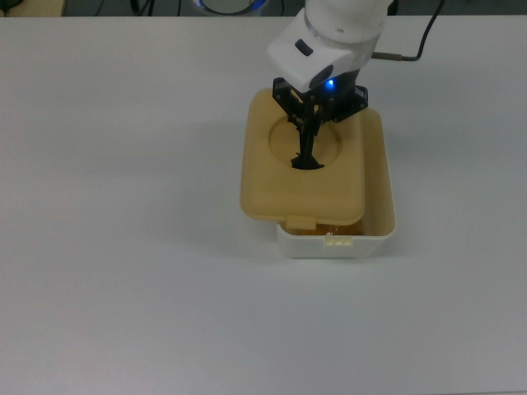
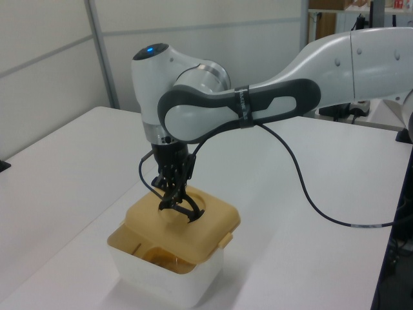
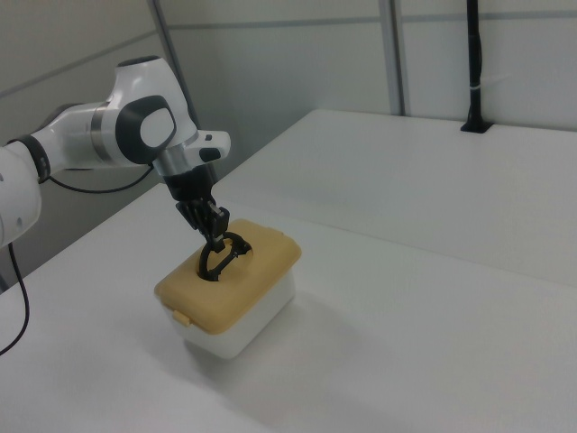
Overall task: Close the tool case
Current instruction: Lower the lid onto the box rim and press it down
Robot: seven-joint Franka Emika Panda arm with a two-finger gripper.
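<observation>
We see a wide white bench [image 1: 123, 271] carrying everything, with grey wall panels behind it in the left view and the right view. Over it reaches the white and grey arm [image 2: 271, 110], a black cable [image 2: 310, 194] trailing from it to the bench at the left view's right.

On the bench stands the tool case [image 1: 362, 243], a white rounded box. In the top view it sits right of centre. Its tan lid [image 1: 272, 189] hangs over the box, covering most of the opening but shifted toward the top view's left, so that the lid's left edge overhangs the box wall and a strip of the box rim shows bare along the top view's right and lower edges. In the left view we see the lid tilted a little above the rim, not seated, with something yellow [image 2: 164, 258] inside the box below it.

The gripper [image 1: 309, 146] points down into the lid's round recess, its fingers pinching the black handle [image 2: 184, 212] there.

A small tan latch tab [image 1: 299, 220] juts from the lid's near edge.
</observation>
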